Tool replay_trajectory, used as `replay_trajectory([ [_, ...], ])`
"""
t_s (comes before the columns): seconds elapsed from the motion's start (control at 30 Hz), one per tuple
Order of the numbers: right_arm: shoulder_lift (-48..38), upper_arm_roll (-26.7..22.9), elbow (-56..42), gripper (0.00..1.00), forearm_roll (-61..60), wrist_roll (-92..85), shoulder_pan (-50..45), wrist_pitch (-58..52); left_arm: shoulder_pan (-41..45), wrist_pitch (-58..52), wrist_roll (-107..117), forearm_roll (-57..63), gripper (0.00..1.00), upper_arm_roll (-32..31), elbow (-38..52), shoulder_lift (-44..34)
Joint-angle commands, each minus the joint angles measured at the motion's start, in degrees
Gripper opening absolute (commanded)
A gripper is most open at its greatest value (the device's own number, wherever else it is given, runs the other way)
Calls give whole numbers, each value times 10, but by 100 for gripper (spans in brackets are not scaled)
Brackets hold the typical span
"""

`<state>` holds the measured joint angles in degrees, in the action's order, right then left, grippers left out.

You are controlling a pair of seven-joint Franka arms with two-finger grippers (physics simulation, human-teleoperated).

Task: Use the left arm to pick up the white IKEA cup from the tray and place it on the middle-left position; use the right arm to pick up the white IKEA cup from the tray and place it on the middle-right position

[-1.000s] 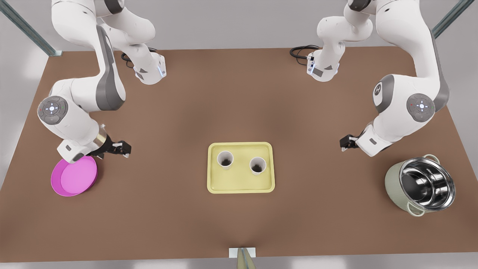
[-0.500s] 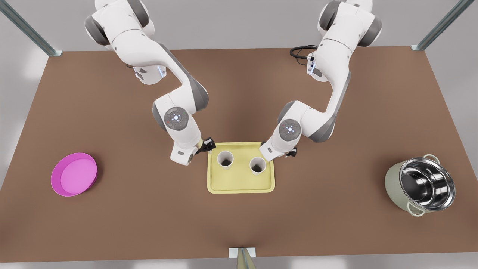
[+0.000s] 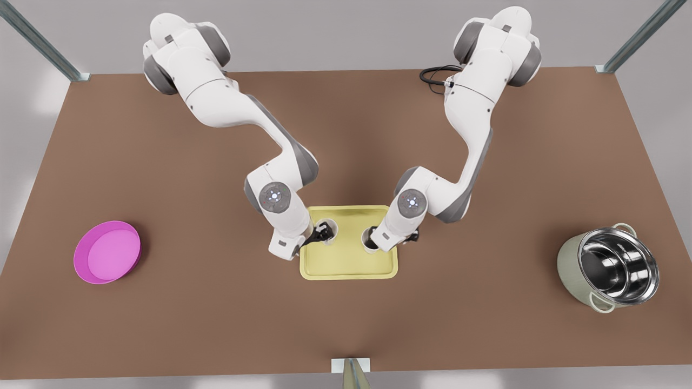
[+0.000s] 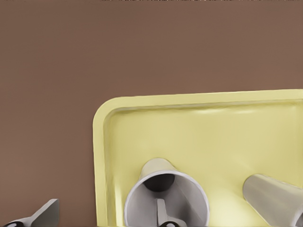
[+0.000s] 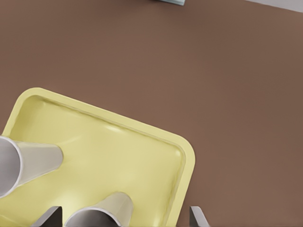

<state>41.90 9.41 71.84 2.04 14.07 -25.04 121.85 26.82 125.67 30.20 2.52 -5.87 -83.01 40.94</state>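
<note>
The pale-yellow tray (image 3: 348,267) lies at the table's centre with two white cups standing on it. My left gripper (image 3: 323,233) is down at the cup (image 3: 330,226) on the front view's left. In the left wrist view it is open (image 4: 106,209), with one finger (image 4: 161,210) inside that cup (image 4: 165,189) and the other (image 4: 46,213) outside the tray rim (image 4: 101,142). My right gripper (image 3: 372,241) is at the other cup (image 3: 368,246). It stands open (image 5: 124,215) with its fingers either side of this cup (image 5: 102,212).
A round magenta plate (image 3: 107,252) sits at the front view's far left and a steel pot (image 3: 608,273) at the far right. A black cable (image 3: 435,73) lies by the right arm's base. Brown tabletop stretches on both sides of the tray.
Both arms swung in from the table's sides to the tray and came down. Each open gripper has dropped from the tray's far corners onto its cup.
</note>
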Motion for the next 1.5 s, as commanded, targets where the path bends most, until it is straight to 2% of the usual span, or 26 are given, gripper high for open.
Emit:
replay_trajectory([
  [0.0, 4, 0, 1, 100, 2, 38, 4, 1, 1, 29, 79, 0, 100, 0, 0, 4],
  [0.27, 6, 4, 37, 100, -4, 28, -1, -24, 4, 71, 84, 2, 98, -3, 4, 41],
  [0.4, 8, 5, 41, 100, -3, 22, 0, -44, 4, 70, 83, 2, 36, -3, 5, 38],
  [0.5, 24, 5, 41, 100, -3, 28, -9, -44, 4, 66, 84, 3, 12, -3, 6, 36],
  [0.57, 32, 5, 41, 100, -3, 29, -12, -44, 8, 65, 95, 3, 3, -3, 6, 34],
  [0.7, 37, 5, 41, 100, -3, 29, -13, -44, 3, -15, 94, -1, 2, -2, -7, -20],
  [0.73, 37, 5, 42, 100, -3, 29, -14, -44, -10, -34, 77, 0, 2, -2, -47, -66],
  [0.8, 38, 5, 45, 100, -3, 28, -18, -44, -84, -36, -43, -1, 3, 0, -131, -141],
  [0.9, 51, 5, 49, 100, -2, 27, -22, -44, -200, -32, -233, -2, 3, 2, -145, -141],
  [0.97, 55, 5, 49, 94, -1, 27, -21, -43, -240, -16, -279, 0, 3, 2, -151, -132],
  [1.03, 57, 5, 48, 81, -2, 30, -21, -43, -244, 114, -281, 1, 3, 9, -226, -133],
  [1.23, 55, 7, 36, 67, -4, 41, -20, -44, -260, 174, -299, -25, 3, 11, -226, -124],
  [1.3, 53, 7, 35, 56, -4, 41, -20, -44, -260, 189, -299, -25, 4, 12, -231, -127],
  [1.37, 53, 8, 35, 48, -4, 40, -20, -44, -259, 282, -300, -23, 4, 12, -283, -127],
  [1.47, 53, 8, 35, 35, -4, 40, -20, -44, -259, 281, -300, -18, 4, 13, -283, -125],
])
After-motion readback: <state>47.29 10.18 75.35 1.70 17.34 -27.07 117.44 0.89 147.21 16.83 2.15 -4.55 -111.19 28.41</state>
